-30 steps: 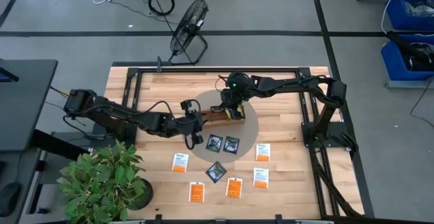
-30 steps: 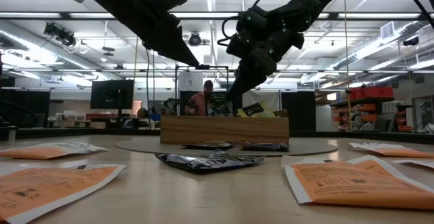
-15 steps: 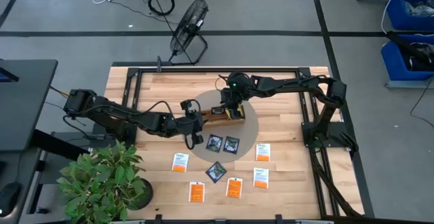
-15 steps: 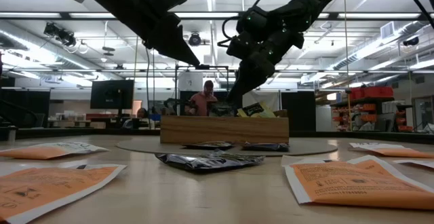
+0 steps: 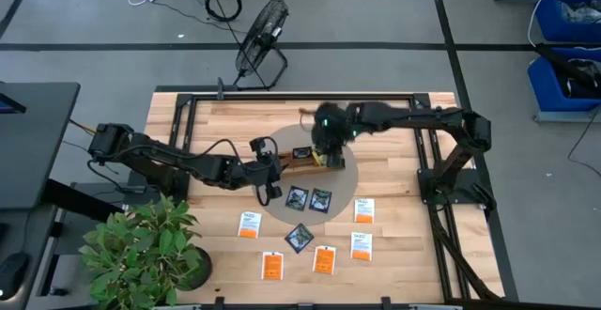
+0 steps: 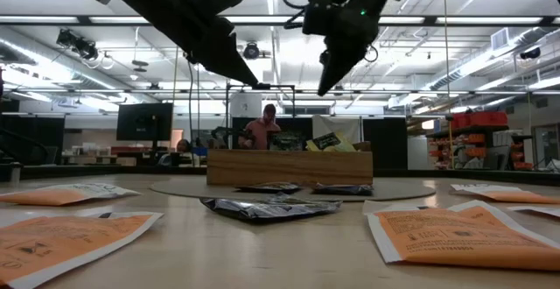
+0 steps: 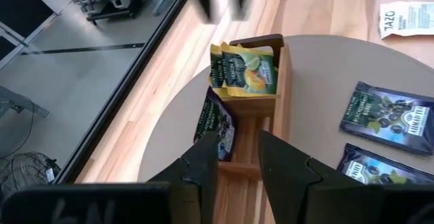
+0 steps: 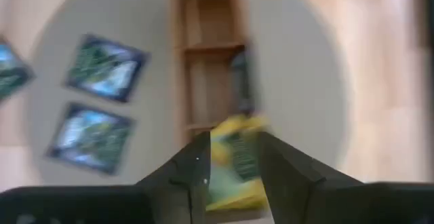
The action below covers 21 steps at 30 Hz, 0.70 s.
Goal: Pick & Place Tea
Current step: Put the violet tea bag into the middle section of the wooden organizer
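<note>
1. The small flat square tea-bag packets lie mostly loose on the pale wooden table [image 5: 394,174]: dark blue-black ones [image 5: 309,198] on or just in front of the grey round mat [image 5: 346,180], orange ones [image 5: 324,258] nearer the table's front edge.
2. Yellow-green packets [image 7: 245,69] stand upright in the end compartment of the long wooden compartmented tray [image 7: 252,136]; a dark packet [image 7: 215,123] stands in the next.
3. The right gripper [image 6: 327,81] hangs above the tray, fingers slightly apart, holding nothing.
4. The left gripper [image 7: 237,157] hovers over the tray's other end, fingers narrowly parted, empty.
5. Only the low view shows a person [image 6: 261,127] beyond the table.
</note>
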Motion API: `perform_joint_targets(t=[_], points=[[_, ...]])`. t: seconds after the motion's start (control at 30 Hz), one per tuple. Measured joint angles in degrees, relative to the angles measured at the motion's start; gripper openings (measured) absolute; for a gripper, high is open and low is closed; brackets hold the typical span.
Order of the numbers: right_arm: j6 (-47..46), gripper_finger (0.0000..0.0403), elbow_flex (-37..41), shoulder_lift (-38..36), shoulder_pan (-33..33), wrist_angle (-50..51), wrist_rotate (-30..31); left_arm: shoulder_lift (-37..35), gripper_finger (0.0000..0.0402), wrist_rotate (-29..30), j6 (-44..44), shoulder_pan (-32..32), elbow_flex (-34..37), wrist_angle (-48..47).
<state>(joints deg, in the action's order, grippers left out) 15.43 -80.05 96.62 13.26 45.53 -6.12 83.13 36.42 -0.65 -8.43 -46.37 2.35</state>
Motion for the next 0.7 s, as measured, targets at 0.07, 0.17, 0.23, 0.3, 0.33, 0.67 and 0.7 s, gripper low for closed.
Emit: perform_joint_targets(t=[0.07, 0.17, 0.23, 0.3, 0.33, 0.67, 0.7], points=[[-3.45, 0.0128, 2.56, -0.68, -2.81, 0.79, 0.96, 0.0, 0.011, 0.0, -0.3, 0.0, 0.0, -0.04], [-9.27, 0.0123, 7.1, -0.89, -6.7, -0.01, 5.22, 0.01, 0.011, 0.0, -0.46, 0.0, 0.0, -0.44], [-13.45, 0.0119, 10.22, -0.89, -8.82, -1.24, 6.61, 0.02, 0.011, 0.0, -0.47, 0.0, 0.0, -1.26], [-17.42, 0.0116, 13.53, -0.82, -10.34, -5.23, 6.59, 0.02, 0.011, 0.02, -0.53, 0.0, 0.0, -2.39], [-19.41, 0.0114, 14.94, -0.79, -10.9, -6.77, 6.54, 0.02, 0.011, 0.0, -0.52, 0.0, 0.0, -2.63], [-30.19, 0.0144, 20.09, 1.0, -12.91, -13.57, 3.88, 0.02, 0.011, 0.0, -0.12, 0.0, 0.0, -3.32], [-30.56, 0.015, 20.09, 1.3, -13.28, -14.68, 3.86, 0.02, 0.011, 0.0, -0.02, 0.0, 0.0, -3.28]])
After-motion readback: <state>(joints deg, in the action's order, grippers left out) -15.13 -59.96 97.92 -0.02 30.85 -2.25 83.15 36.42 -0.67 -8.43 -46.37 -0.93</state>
